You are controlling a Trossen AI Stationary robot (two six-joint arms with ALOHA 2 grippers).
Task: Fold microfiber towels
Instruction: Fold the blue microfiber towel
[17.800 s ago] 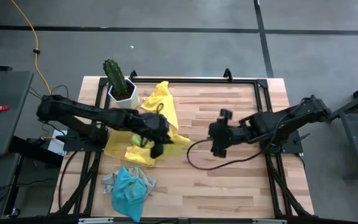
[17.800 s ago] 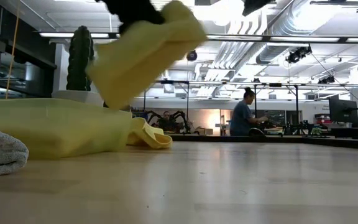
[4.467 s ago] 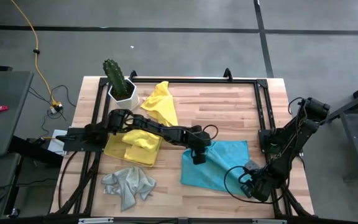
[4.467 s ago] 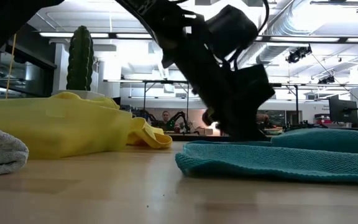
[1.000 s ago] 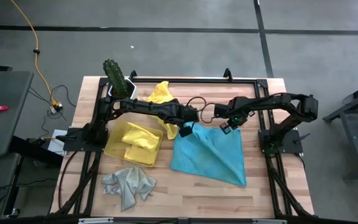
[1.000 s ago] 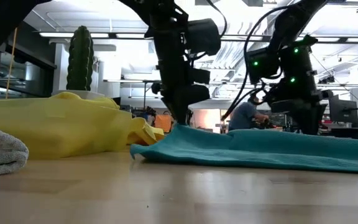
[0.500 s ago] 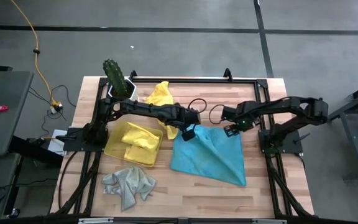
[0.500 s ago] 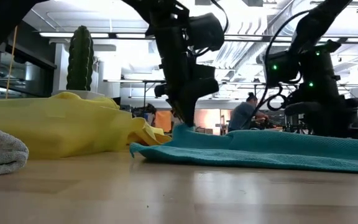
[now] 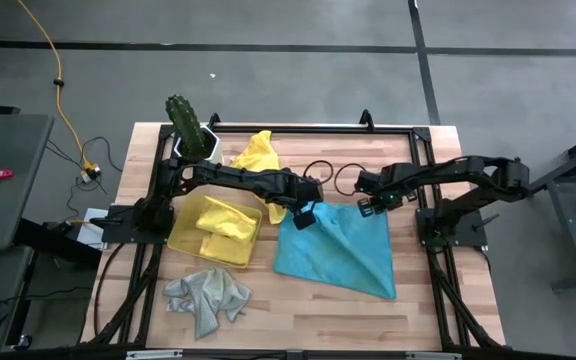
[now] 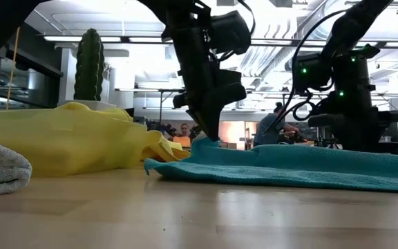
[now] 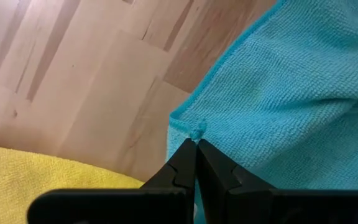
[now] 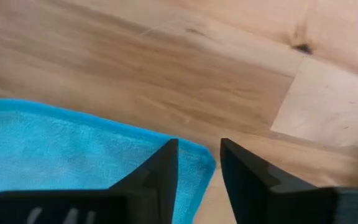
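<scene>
Writing or labels I can find none on anything from the high view; my left gripper (image 9: 304, 214) is pinched shut on the far left corner of the turquoise towel (image 9: 338, 252), which lies spread mid-table with bare wood open on its near side and to its right, while my right gripper (image 9: 369, 204) sits at the far right corner, its hold too small to judge from above. A yellow tray (image 9: 182, 244) holding a yellow towel (image 9: 218, 219) lies left of the turquoise one, another yellow towel (image 9: 257, 155) is bunched farther back beside a potted cactus (image 9: 184, 122), and a grey towel (image 9: 206, 297) is crumpled near the left front edge. At table level, the turquoise cloth's corner rises to my left fingertips (image 10: 208, 133); the picture's edge cuts the towel off at right. My left wrist view shows my fingers together on a small tuft at that corner. My right wrist view shows my fingers (image 12: 163, 171) apart, straddling the towel's corner with a gap between them, nothing clamped.
</scene>
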